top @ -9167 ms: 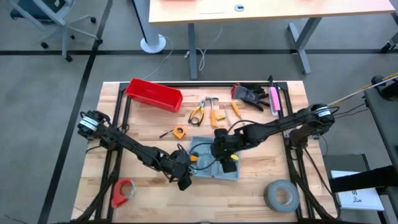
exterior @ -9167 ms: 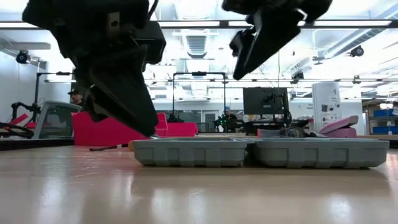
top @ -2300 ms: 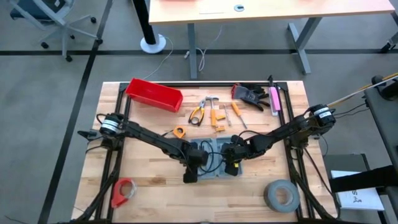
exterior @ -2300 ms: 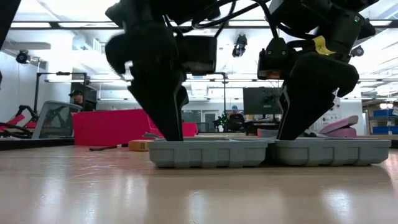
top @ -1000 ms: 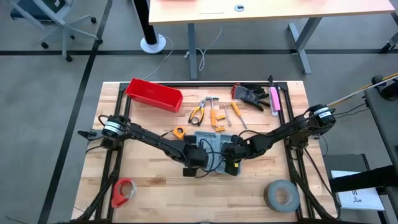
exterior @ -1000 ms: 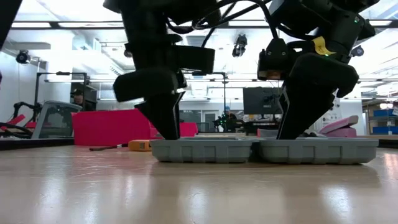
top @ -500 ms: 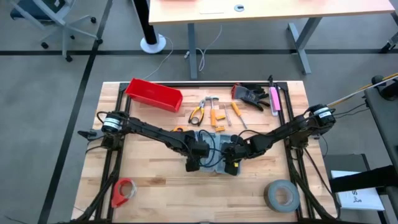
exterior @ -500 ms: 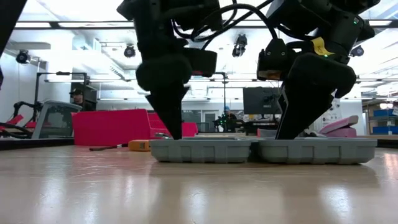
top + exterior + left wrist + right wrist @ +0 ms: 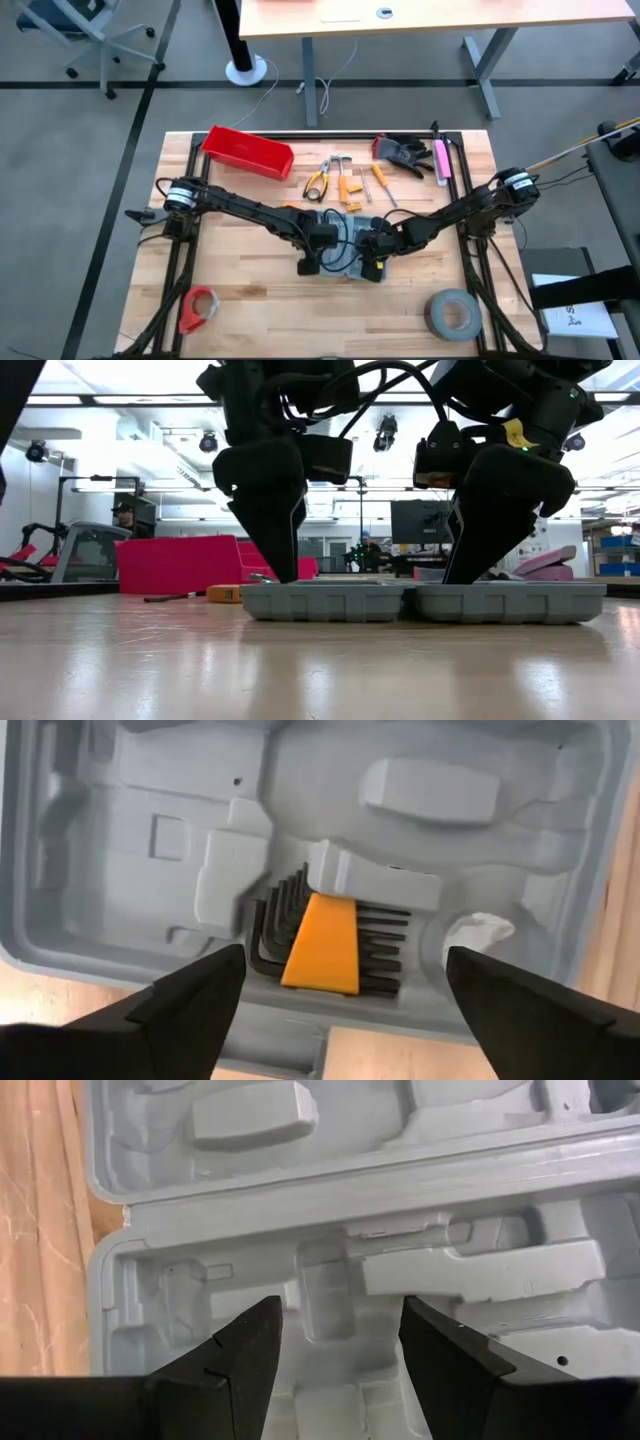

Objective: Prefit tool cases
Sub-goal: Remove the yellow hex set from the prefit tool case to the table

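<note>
The grey tool case lies open and flat at the table's middle, its two halves side by side. A set of black hex keys in an orange holder lies in a recess of one half. My left gripper points down over that half, open, one finger on either side of the hex keys and clear of them. My right gripper is open too and points down into the other half. In the low view, the case's wall hides its fingertips. My right gripper reaches from above into the case's half, its fingers spread over the moulded recesses. The case's wall hides the tips in the low view. I cannot tell whether they touch the tray.
A red bin stands at the far left. Pliers and small orange tools, black gloves and a pink tool lie along the far side. An orange tape measure, a red ring and a grey tape roll lie nearer.
My left gripper has shifted a little toward the table's far right over the case and turned about its wrist. In the low view its fingers show wider apart than before. My right gripper has come down to the case and turned.
</note>
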`<state>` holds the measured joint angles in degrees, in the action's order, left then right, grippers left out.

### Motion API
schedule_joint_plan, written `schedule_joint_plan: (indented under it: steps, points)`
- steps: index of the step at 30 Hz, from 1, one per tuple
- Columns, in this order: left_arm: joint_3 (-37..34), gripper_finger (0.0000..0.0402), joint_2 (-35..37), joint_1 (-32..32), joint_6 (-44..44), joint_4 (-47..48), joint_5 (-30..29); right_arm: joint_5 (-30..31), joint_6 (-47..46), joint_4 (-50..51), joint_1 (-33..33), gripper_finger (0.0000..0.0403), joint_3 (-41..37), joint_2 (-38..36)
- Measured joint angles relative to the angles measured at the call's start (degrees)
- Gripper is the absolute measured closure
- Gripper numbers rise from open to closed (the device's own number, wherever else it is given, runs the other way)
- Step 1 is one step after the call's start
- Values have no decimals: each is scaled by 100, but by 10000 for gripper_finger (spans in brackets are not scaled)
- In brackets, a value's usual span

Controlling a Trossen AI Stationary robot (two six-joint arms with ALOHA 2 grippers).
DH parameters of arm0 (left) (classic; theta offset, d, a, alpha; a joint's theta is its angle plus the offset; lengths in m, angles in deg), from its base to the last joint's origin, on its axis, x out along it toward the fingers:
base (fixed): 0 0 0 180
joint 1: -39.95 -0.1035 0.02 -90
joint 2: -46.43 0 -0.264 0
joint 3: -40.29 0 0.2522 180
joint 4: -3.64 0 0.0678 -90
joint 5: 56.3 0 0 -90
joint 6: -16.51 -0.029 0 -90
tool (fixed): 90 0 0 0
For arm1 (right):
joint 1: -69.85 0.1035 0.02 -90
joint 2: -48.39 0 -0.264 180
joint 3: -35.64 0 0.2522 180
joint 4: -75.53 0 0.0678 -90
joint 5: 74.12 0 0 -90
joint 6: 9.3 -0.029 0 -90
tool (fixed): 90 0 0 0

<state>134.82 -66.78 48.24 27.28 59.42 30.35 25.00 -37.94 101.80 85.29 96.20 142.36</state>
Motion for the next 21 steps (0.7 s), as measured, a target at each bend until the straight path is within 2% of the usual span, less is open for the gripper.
schedule_joint_plan:
  steps: [4,9,21]
  points:
    - [-60,39,0,-49,-66,-34,36,0,26,-7,0,219,0,0]
    - [-273,40,0,-166,-59,-264,376,1,92,-114,2,219,0,0]
    - [-286,38,0,-282,-152,-195,399,7,120,-133,-13,219,0,0]
